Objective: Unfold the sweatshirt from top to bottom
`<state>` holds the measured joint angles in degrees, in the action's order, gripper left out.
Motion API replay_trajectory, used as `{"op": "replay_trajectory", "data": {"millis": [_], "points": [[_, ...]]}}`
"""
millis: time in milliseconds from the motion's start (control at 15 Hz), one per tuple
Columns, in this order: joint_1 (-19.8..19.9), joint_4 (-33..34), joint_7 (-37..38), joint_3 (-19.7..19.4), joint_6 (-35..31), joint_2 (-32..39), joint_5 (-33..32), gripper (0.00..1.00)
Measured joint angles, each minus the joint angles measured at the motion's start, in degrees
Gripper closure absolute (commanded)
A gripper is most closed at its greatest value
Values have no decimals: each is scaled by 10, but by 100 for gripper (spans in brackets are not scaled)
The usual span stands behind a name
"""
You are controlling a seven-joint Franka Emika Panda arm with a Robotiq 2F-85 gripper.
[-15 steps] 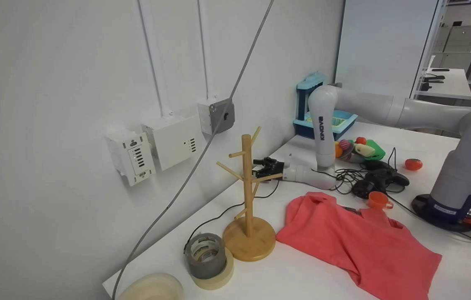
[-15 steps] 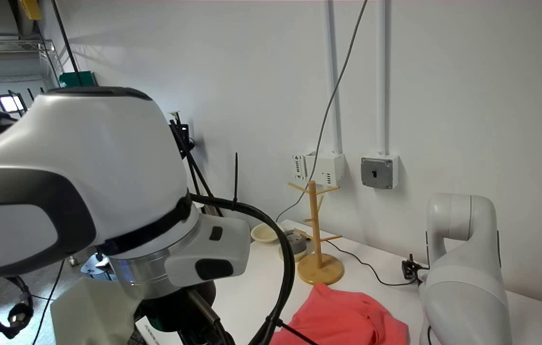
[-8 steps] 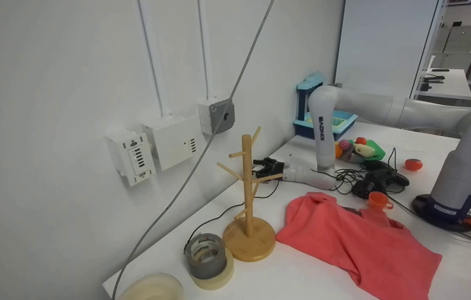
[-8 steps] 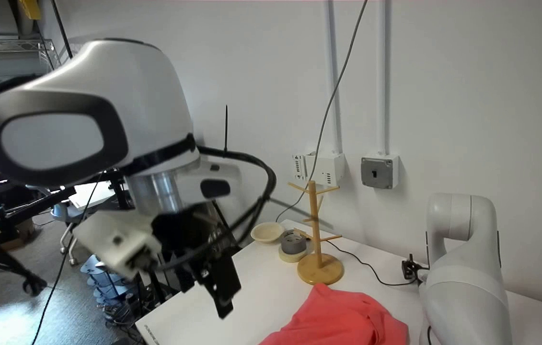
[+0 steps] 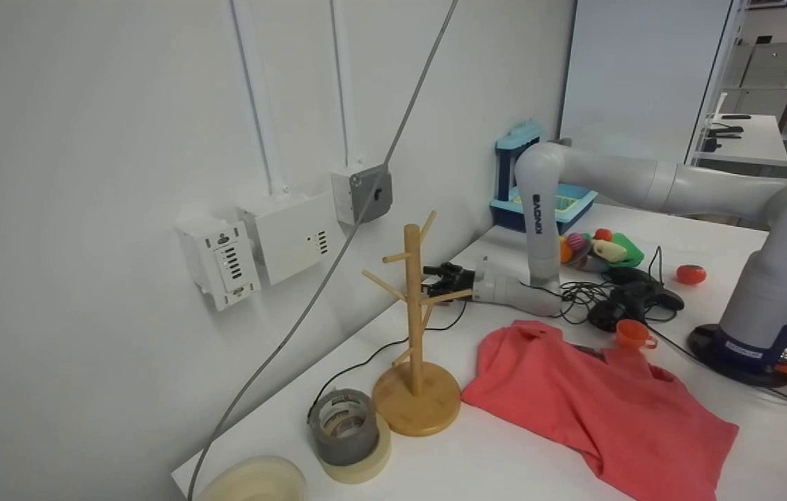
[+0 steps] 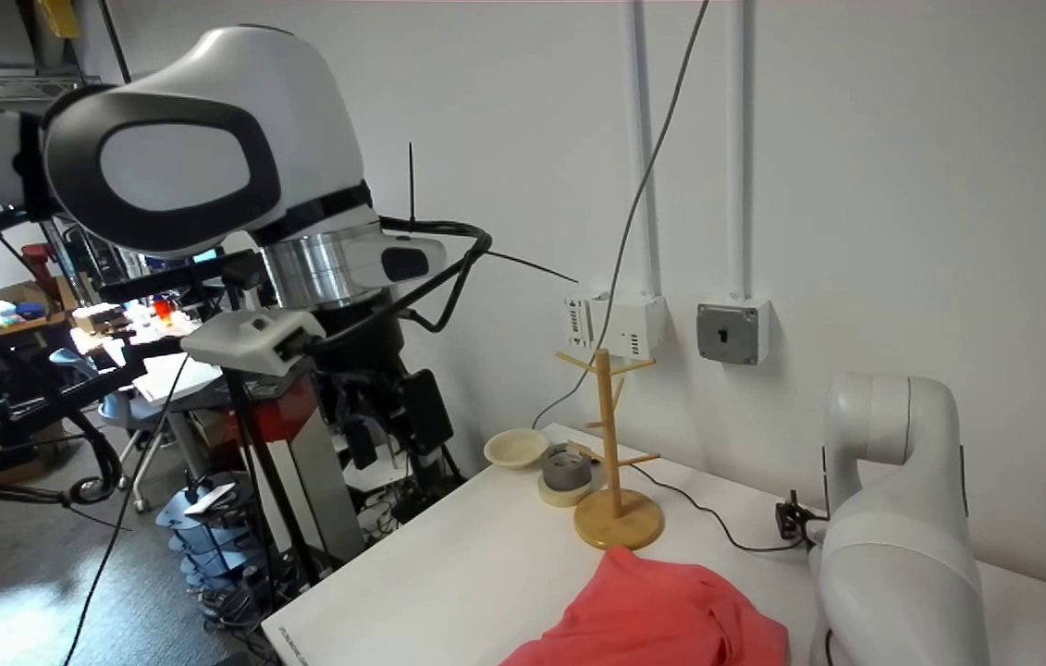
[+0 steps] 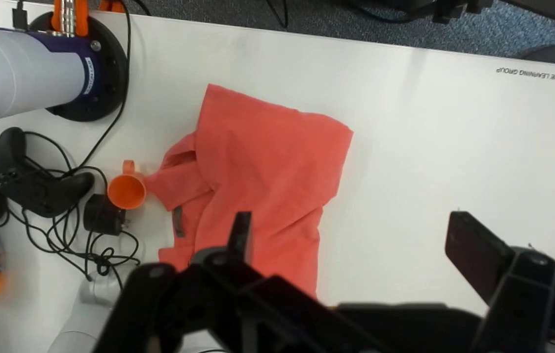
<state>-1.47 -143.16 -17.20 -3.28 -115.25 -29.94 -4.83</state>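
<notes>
The coral-red sweatshirt (image 5: 609, 403) lies on the white table, with its cloth partly folded over and creased. A far part of it shows in an exterior view (image 6: 661, 615), cut off by the lower edge. In the wrist view, the sweatshirt (image 7: 267, 157) lies left of centre, with bunched cloth and a small grey tag on its left side. My gripper (image 6: 393, 435) is raised above the table, apart from the sweatshirt. In the wrist view, my gripper (image 7: 351, 220) is wide open with nothing between its fingers. Its left finger hides the sweatshirt's lower part.
A wooden mug tree (image 5: 416, 334) stands beside the sweatshirt, near tape rolls (image 5: 344, 431) and a pale bowl (image 5: 254, 480). An orange cup (image 7: 126, 191) touches or nearly touches the sweatshirt. A black controller (image 7: 37, 181) with tangled cables and another arm (image 5: 539, 209) are close by.
In an exterior view my arm and gripper have moved upward, uncovering more of the table and bowl. The sweatshirt has not visibly moved.
</notes>
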Motion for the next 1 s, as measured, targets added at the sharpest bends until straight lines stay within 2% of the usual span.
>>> {"op": "replay_trajectory", "data": {"millis": [400,800,1000], "points": [[3,-3,16,-2,-8,14,0,0],[33,-33,48,-29,-95,114,0,0],[36,-32,48,-28,-99,132,0,0]]}}
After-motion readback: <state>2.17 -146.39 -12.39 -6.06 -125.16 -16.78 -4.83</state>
